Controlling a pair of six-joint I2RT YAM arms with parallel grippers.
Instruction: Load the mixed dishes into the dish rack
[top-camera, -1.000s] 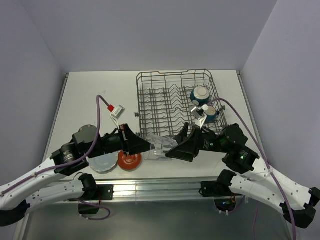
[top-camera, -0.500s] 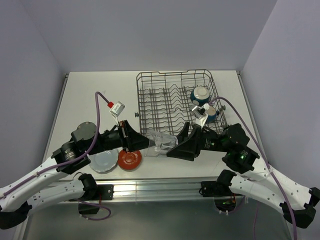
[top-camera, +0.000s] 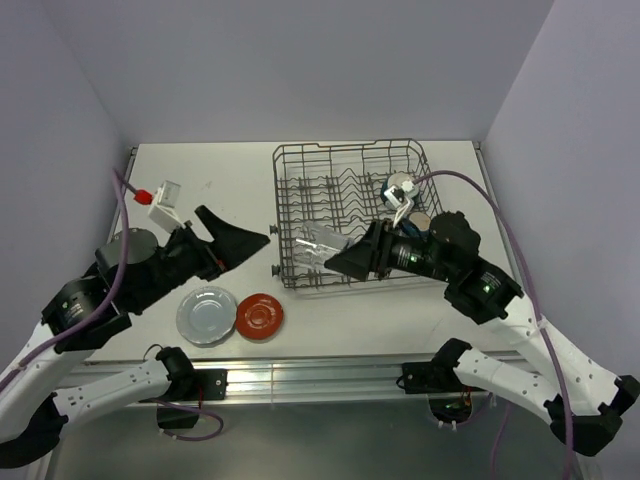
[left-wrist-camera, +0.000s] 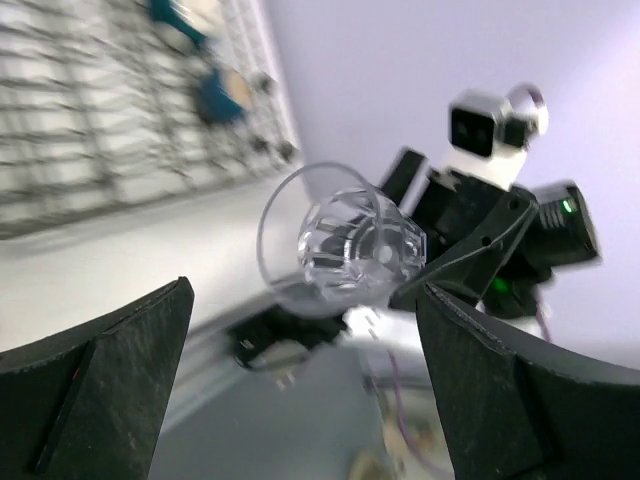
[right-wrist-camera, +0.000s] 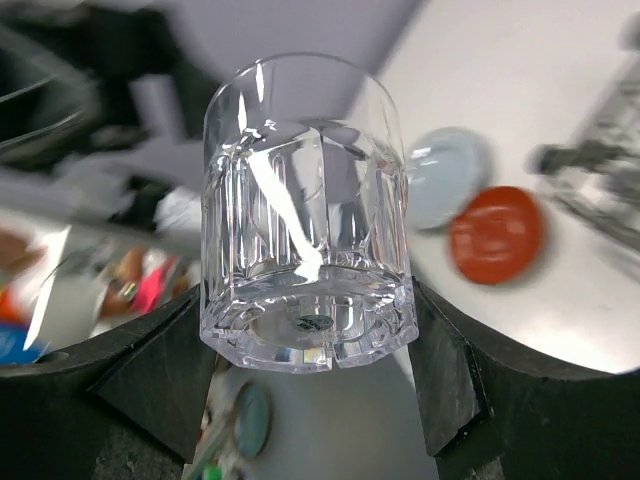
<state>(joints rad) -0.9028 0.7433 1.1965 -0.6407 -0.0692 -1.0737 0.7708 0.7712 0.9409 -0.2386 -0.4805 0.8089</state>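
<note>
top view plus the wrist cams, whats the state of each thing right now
left gripper: open, empty
right gripper: shut on the clear glass tumbler
clear glass tumbler: lifted, over the dish rack's near side
dish rack: on the table, holding bowl and mug
cream bowl: in the rack, right side
dark blue mug: in the rack, partly hidden
pale blue-grey plate: flat on the table
red-orange plate: flat on the table

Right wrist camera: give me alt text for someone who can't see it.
A clear glass tumbler fills the frame, gripped near its base between the two black fingers of the right gripper. Behind it, blurred, a pale blue-grey plate and a red-orange plate lie side by side on the white table.
</note>
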